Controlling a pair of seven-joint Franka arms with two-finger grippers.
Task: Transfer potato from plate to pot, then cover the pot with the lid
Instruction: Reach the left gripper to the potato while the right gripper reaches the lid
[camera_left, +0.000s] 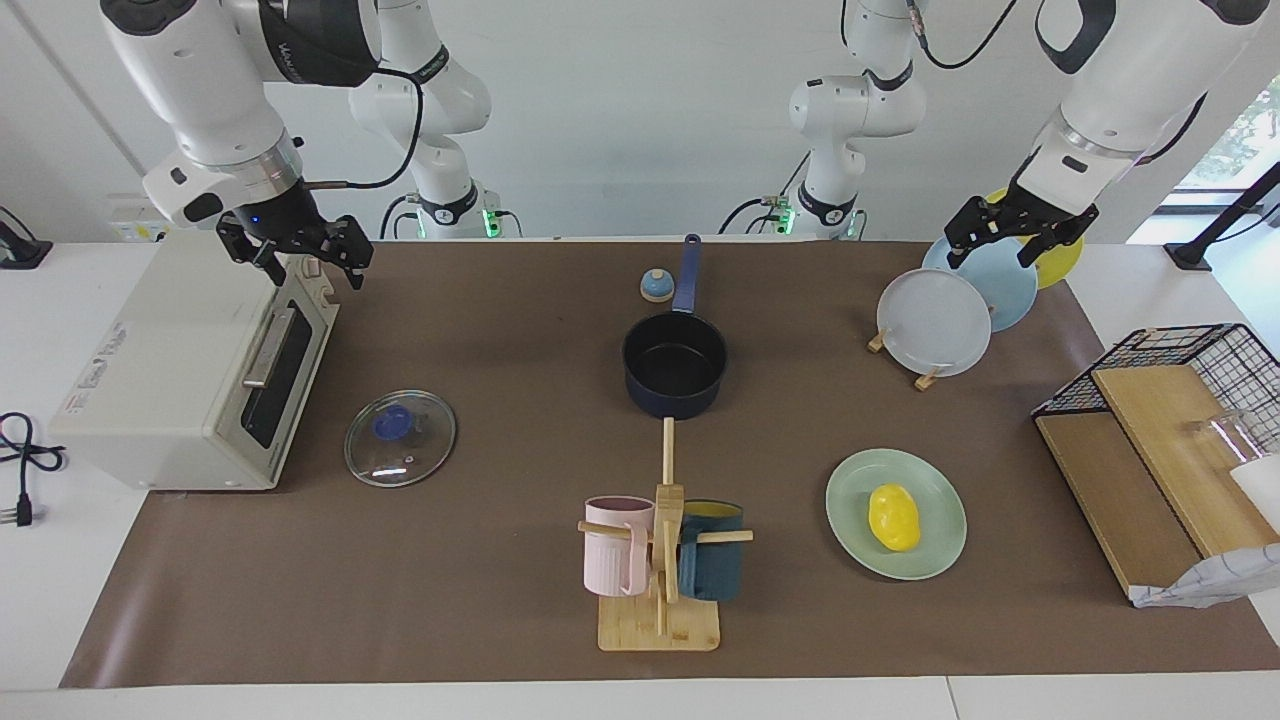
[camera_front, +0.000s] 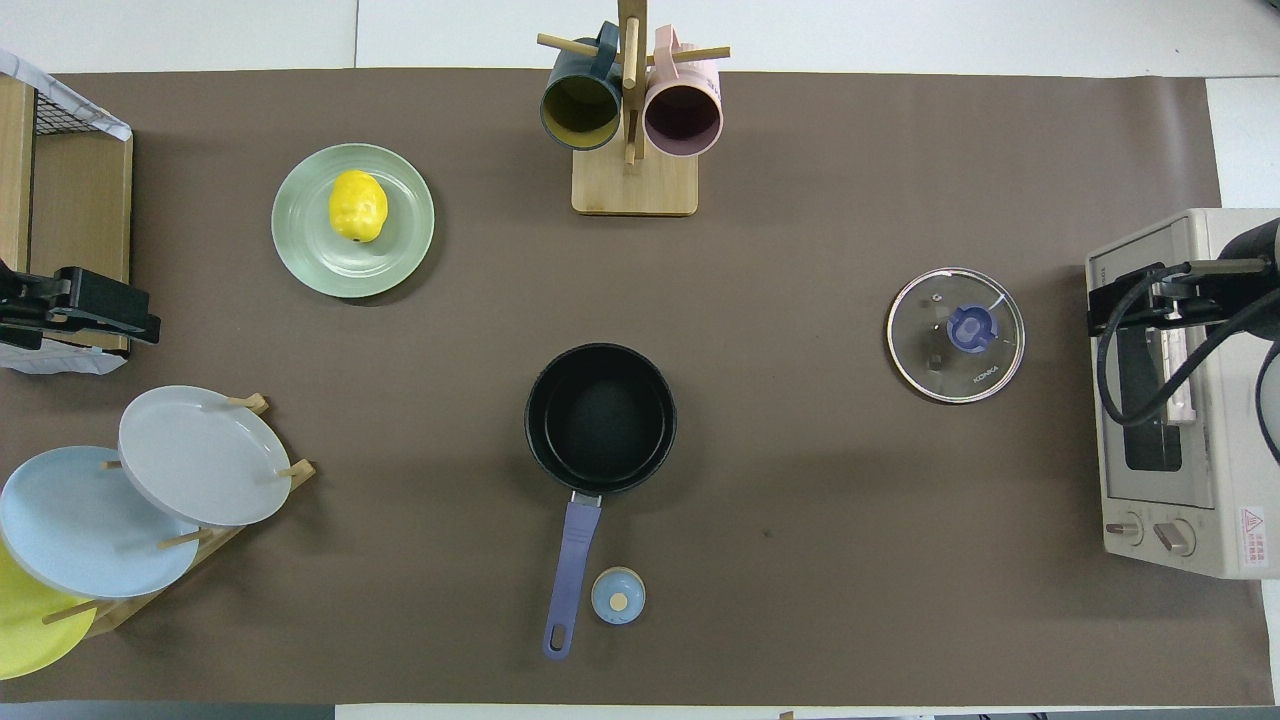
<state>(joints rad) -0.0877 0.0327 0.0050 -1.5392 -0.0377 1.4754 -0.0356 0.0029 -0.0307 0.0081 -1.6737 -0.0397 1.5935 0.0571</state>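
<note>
My fingers are open and hold nothing. My left gripper (camera_left: 1010, 238) hangs over the plate rack, my right gripper (camera_left: 296, 252) over the toaster oven. Nothing is done yet: the potato (camera_left: 893, 516) sits on the plate (camera_left: 850, 490), the pot (camera_left: 675, 365) is empty, and the lid (camera_left: 400, 438) lies near the toaster oven.

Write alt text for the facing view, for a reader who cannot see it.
A yellow potato lies on a mint-green plate, apart from the empty navy pot at mid-table; the glass lid lies flat in front of a toaster oven. The left gripper, open, hangs over the plate rack; the right gripper, open, hangs over the toaster oven.
</note>
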